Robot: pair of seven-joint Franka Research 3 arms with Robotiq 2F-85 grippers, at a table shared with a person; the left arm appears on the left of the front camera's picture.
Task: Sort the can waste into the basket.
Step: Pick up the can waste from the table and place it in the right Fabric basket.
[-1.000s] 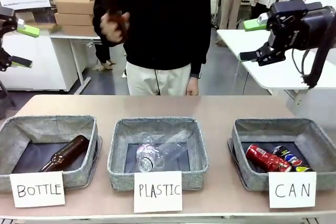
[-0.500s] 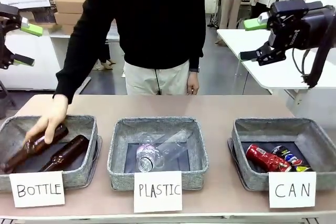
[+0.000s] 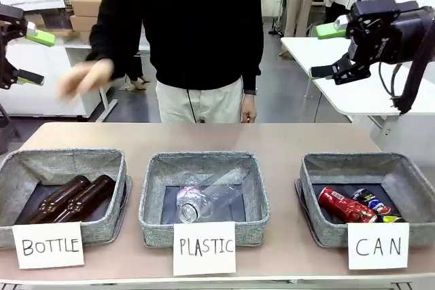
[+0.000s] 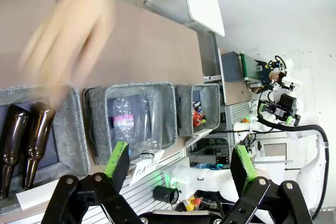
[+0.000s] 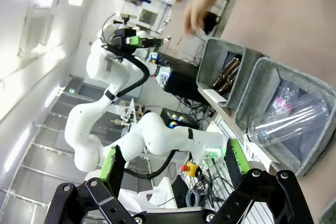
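**Both cans lie in the CAN basket, both claws raised and wide**

The red can (image 3: 345,206) and the dark can (image 3: 372,203) lie side by side inside the CAN basket (image 3: 312,168), which stands at the right end of the surface (image 3: 285,137). The two cans touch or almost touch each other; the red one is on the left of the dark one. A white sign (image 3: 378,245) with the word "CAN" leans on the front of this basket.

The middle basket (image 3: 156,198) holds clear plastic bottles (image 3: 207,195). The left basket (image 3: 10,168) holds two brown glass bottles (image 3: 71,198), lying next to each other.

The left claw (image 3: 24,56) hangs high at the left edge, well above the surface, with its fingers wide apart and nothing between them. The right claw (image 3: 325,51) hangs high at the right side, also wide and empty.

The person stands at the far side. One hand (image 3: 85,78) is blurred in the air above the left basket and holds nothing.
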